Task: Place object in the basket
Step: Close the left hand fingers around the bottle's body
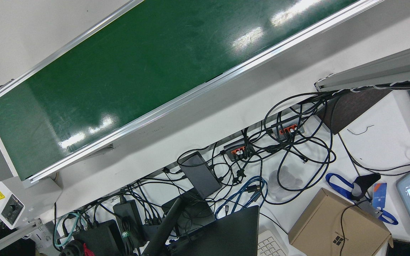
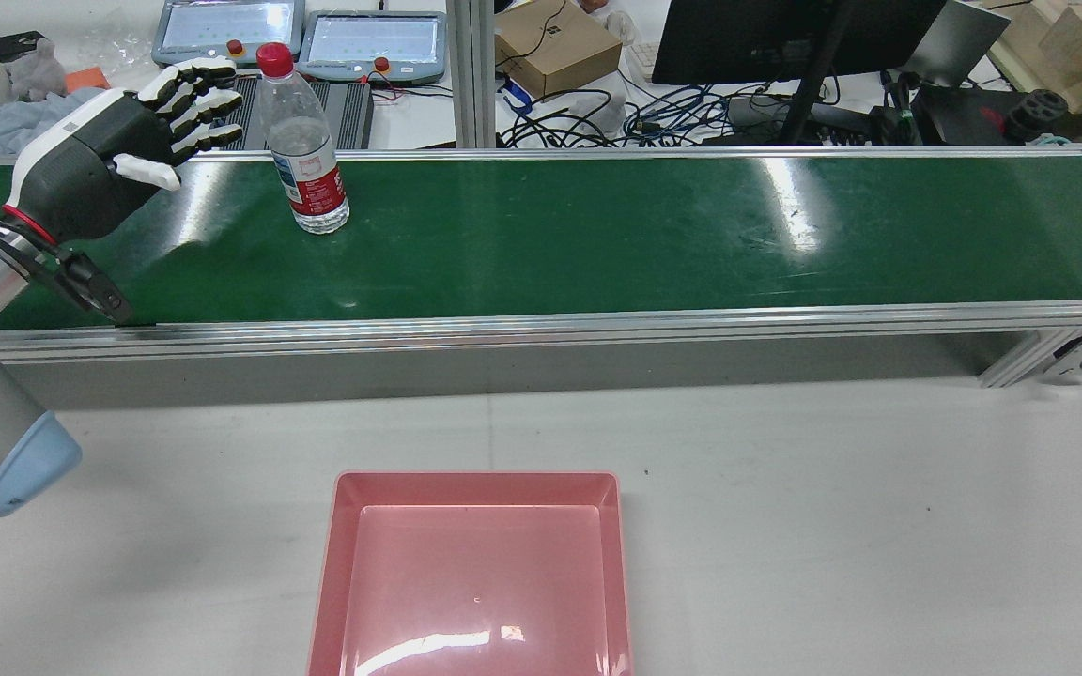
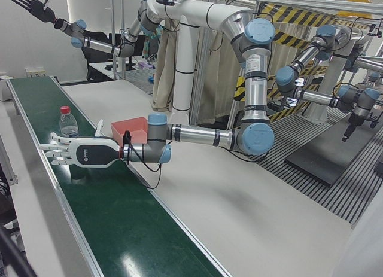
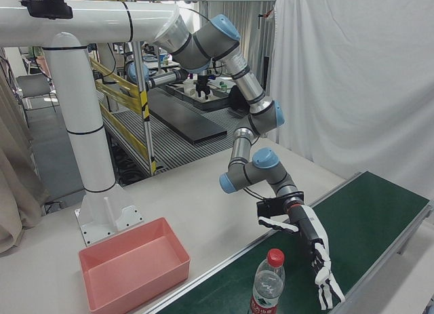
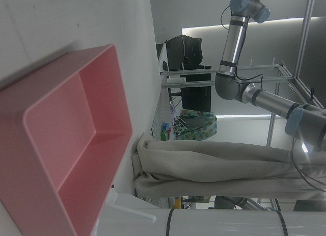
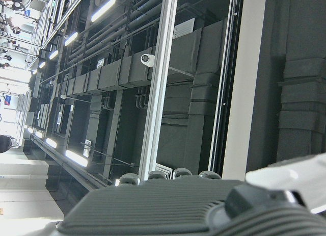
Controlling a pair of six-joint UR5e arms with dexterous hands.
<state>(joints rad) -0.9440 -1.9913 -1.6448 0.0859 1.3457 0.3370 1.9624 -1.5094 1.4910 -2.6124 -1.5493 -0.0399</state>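
Rear view: the clear plastic water bottle with red cap (image 2: 305, 141) stands upright on the green conveyor belt (image 2: 597, 225); the left hand (image 2: 128, 131) hovers beside it, fingers (image 2: 193, 99) spread, empty. Right-front view: the pink plastic basket (image 4: 132, 263) sits apart on the white surface (image 4: 203, 192). The bottle looks light, smooth and tippable; mid-body is the likely grasp. Left-front view: the right hand (image 3: 33, 6) is raised high, released.

robotics lab | green conveyor belt (image 2: 597, 235) | framed robot arms (image 3: 251, 79) | teach pendants (image 2: 372, 42)

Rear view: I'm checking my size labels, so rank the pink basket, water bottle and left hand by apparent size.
1. pink basket, though nearest the camera
2. left hand
3. water bottle, fairly close to the hand
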